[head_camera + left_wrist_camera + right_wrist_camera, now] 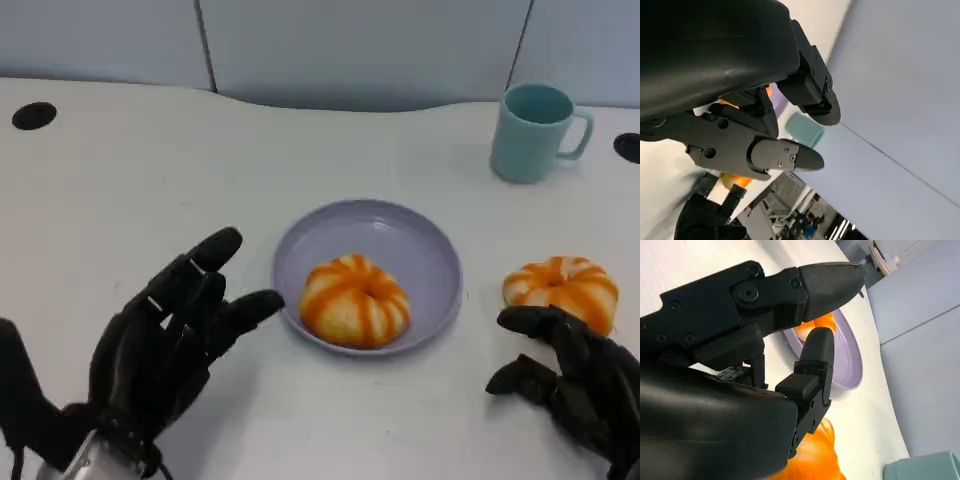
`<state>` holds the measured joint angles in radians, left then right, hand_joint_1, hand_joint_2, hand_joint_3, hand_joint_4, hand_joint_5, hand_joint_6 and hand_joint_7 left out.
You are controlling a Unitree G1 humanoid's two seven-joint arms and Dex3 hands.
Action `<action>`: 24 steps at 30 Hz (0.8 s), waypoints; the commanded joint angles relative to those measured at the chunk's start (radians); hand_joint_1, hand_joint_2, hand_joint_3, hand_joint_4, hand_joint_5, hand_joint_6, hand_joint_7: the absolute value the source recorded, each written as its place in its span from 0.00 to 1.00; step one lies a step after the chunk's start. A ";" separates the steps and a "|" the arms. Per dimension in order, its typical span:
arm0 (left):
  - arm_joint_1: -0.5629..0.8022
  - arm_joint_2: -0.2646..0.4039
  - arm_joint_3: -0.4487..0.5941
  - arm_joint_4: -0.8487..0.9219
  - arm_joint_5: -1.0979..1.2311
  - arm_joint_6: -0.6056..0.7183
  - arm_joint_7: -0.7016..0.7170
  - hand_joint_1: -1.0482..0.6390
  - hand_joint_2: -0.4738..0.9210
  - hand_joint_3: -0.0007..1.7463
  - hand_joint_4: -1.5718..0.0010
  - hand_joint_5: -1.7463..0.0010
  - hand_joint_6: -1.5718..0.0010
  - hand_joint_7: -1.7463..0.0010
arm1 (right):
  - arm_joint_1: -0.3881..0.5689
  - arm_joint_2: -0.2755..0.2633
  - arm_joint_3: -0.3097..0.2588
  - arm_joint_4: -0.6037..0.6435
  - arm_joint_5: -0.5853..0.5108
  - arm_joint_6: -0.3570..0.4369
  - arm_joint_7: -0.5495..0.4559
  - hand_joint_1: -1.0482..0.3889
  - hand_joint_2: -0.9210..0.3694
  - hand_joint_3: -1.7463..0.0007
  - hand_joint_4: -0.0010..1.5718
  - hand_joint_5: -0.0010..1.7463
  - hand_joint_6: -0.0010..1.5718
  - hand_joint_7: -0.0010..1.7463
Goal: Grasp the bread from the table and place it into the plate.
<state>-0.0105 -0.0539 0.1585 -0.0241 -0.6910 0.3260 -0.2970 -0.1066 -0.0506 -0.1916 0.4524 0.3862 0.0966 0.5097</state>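
Bread (562, 287): round, orange-striped bun (a twin sits in the plate (432, 250)).
Right hand (575, 375): empty, fingers apart, just near of it.

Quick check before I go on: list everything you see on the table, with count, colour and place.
bread on the plate: one, orange with pale stripes, on the plate at table centre
bread on the table: one, same colours, right of the plate
plate: one, lavender, table centre
mug: one, light teal, far right
table: one, white
left hand: black, fingers apart, holding nothing, left of the plate
right hand: black, holding nothing, just before the bread on the table
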 commanded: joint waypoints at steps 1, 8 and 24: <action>0.074 -0.019 0.016 -0.075 -0.017 0.058 0.073 0.45 1.00 0.18 0.62 0.27 0.43 0.85 | 0.015 -0.014 0.003 0.002 -0.010 0.006 -0.004 0.45 0.00 0.86 0.36 0.81 0.36 0.58; 0.125 -0.055 0.047 -0.087 0.004 0.052 0.135 0.50 1.00 0.21 0.59 0.21 0.53 0.54 | 0.014 -0.014 0.003 0.006 0.000 0.008 0.005 0.45 0.00 0.86 0.38 0.79 0.36 0.57; 0.096 -0.021 0.035 0.135 0.221 -0.210 0.054 0.46 1.00 0.20 0.59 0.18 0.61 0.34 | 0.024 -0.017 0.003 0.001 -0.006 -0.011 0.000 0.44 0.00 0.86 0.38 0.80 0.36 0.58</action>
<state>0.0984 -0.0897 0.1922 0.0891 -0.4998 0.1589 -0.2399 -0.0955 -0.0531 -0.1806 0.4440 0.3854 0.0908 0.5119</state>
